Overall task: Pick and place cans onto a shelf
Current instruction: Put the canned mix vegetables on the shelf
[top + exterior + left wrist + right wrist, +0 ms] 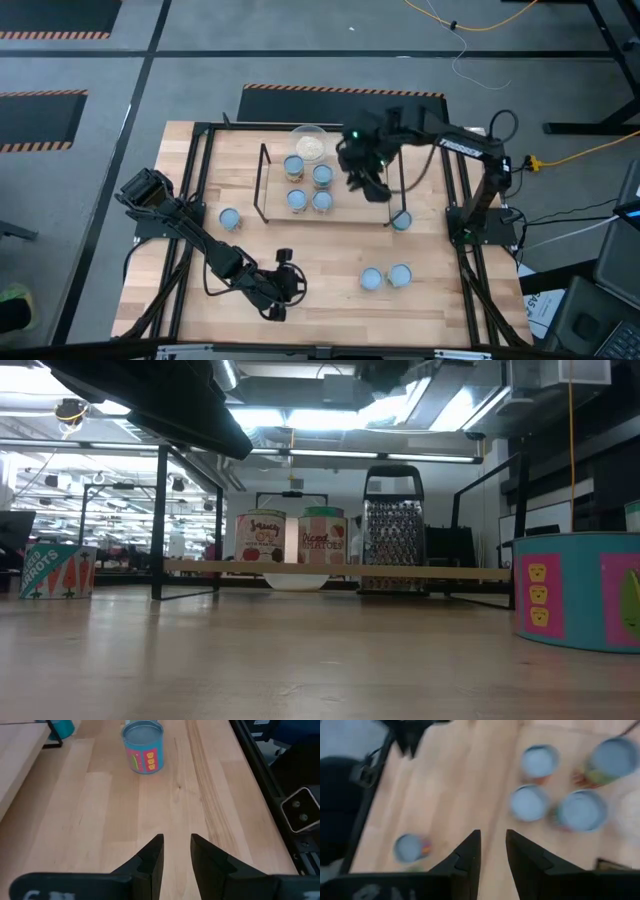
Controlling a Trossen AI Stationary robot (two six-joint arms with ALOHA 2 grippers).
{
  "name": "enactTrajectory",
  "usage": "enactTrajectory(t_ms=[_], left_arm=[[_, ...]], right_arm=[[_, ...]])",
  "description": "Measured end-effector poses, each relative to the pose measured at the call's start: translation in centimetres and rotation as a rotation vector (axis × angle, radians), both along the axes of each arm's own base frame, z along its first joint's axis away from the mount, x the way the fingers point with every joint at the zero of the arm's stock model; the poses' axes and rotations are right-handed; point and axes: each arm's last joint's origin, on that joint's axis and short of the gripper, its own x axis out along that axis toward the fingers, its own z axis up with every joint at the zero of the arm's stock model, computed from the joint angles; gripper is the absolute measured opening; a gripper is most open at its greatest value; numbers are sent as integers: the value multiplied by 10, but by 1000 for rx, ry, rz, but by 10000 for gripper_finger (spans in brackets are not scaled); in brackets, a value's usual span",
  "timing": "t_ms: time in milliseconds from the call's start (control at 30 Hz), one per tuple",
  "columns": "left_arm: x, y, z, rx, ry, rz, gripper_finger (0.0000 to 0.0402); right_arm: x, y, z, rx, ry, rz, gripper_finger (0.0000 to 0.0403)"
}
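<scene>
The wooden surface (pixel 300 290) carries the shelf (pixel 345 208), with four cans (pixel 308 186) on it. My right tool (pixel 372 188), empty with a narrow gap, hovers beside them; a careless descent could topple one. The left tool (pixel 283 292), empty and slightly parted, waits well clear of the shelf.

Four blue-topped cans (pixel 308 186) crowded the low light-wood shelf's (pixel 345 213) left half, the right half bare. Black wire end frames (pixel 264 184) blocked side entry. Open wooden tabletop (pixel 320 270) lay between front cans.
</scene>
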Motion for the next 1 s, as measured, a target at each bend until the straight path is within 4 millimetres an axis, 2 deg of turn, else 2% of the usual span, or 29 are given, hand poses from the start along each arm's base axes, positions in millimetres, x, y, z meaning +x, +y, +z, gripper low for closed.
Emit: enactTrajectory(t_ms=[200, 367, 500, 667, 767, 1000], left_arm=[[0, 0, 0, 5, -3, 7, 89], [0, 0, 0, 17, -5, -1, 89], [0, 0, 0, 39, -8, -5, 89], [0, 1, 0, 49, -10, -6, 89], [0, 1, 0, 49, -11, -6, 89], [0, 0, 0, 48, -11, -6, 89]], right_arm=[[-23, 52, 1, -34, 73, 39, 95], [-59, 92, -9, -137, 110, -35, 95], [-93, 120, -28, -133, 93, -91, 95], [-128, 153, -58, -32, 18, -87, 95], [-140, 171, -76, 41, -31, -50, 95], [-156, 210, -120, 142, -50, 35, 95]])
